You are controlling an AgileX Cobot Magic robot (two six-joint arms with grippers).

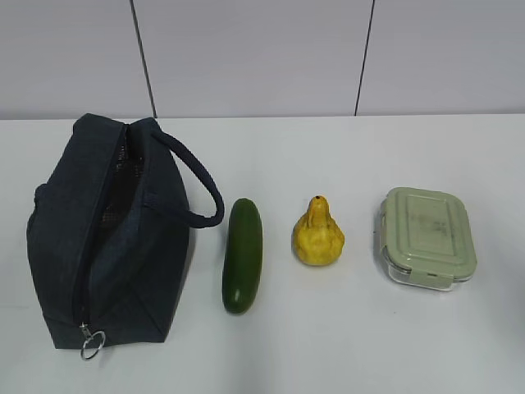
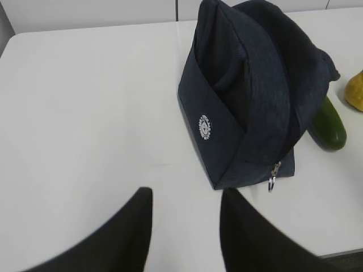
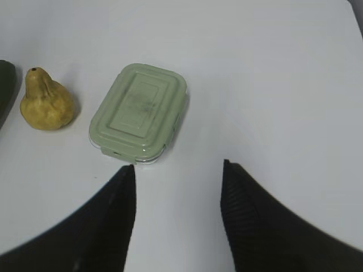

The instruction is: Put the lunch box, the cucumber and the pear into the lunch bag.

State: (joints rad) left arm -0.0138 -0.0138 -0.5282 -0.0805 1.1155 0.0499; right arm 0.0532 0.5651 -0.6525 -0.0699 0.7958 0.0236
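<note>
The dark navy lunch bag [image 1: 111, 238] lies at the left of the white table, its top zipper open and its ring pull [image 1: 92, 345] at the near end. The cucumber [image 1: 243, 254], the yellow pear [image 1: 317, 234] and the green-lidded lunch box [image 1: 428, 238] lie in a row to its right. No arm shows in the exterior view. My left gripper [image 2: 186, 195] is open and empty above bare table, near the bag [image 2: 249, 96]. My right gripper [image 3: 178, 170] is open and empty, just short of the lunch box [image 3: 139, 113], with the pear [image 3: 46, 103] to its left.
The white table [image 1: 328, 345] runs to a pale panelled wall behind. The table's near edge shows at the lower right of the left wrist view [image 2: 340, 256]. The cucumber's end [image 2: 329, 127] and a bit of the pear [image 2: 354, 90] lie beyond the bag.
</note>
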